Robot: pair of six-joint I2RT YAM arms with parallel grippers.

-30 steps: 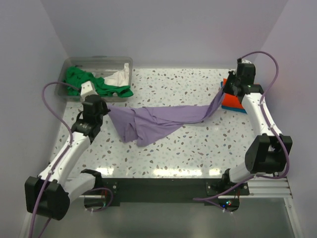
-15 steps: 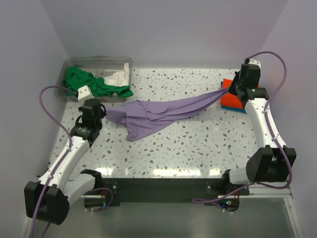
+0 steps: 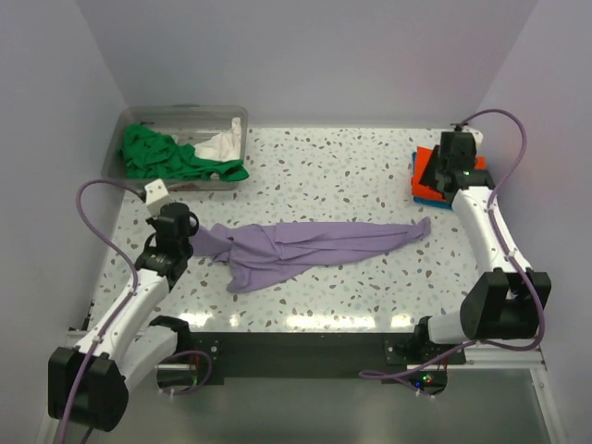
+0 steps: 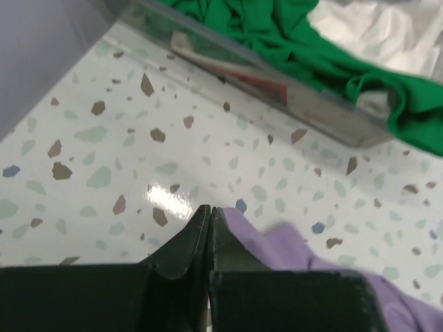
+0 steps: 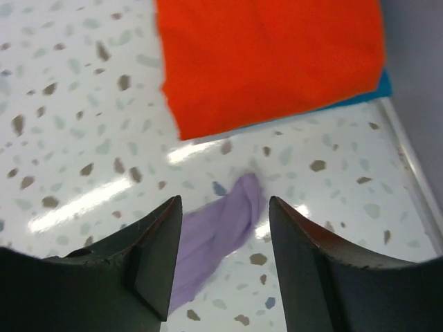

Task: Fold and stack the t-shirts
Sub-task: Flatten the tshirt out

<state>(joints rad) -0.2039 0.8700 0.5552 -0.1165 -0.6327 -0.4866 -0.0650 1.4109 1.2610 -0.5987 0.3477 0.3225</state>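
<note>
The lavender t-shirt (image 3: 305, 245) lies stretched in a long rumpled strip across the middle of the table. My left gripper (image 3: 188, 242) is at its left end, well above the table. In the left wrist view the left gripper (image 4: 209, 209) is shut, and lavender cloth (image 4: 277, 242) comes out beside its tip. My right gripper (image 3: 440, 180) hangs open above the shirt's right end. In the right wrist view that gripper (image 5: 225, 202) holds nothing, and the lavender end (image 5: 221, 235) lies loose on the table below. A folded orange t-shirt (image 5: 270, 62) rests on a blue one (image 5: 377, 90).
A clear plastic tub (image 3: 180, 116) at the back left holds a green t-shirt (image 3: 162, 157) and a white one (image 3: 222, 143); green cloth spills over its front wall. The orange-on-blue stack (image 3: 427, 171) sits at the right edge near the wall. The tub wall (image 4: 277, 90) is just ahead of my left gripper.
My right gripper opened and let go of the lavender shirt's right end, which dropped to the table. My left gripper moved toward the near edge with its end still gripped.
</note>
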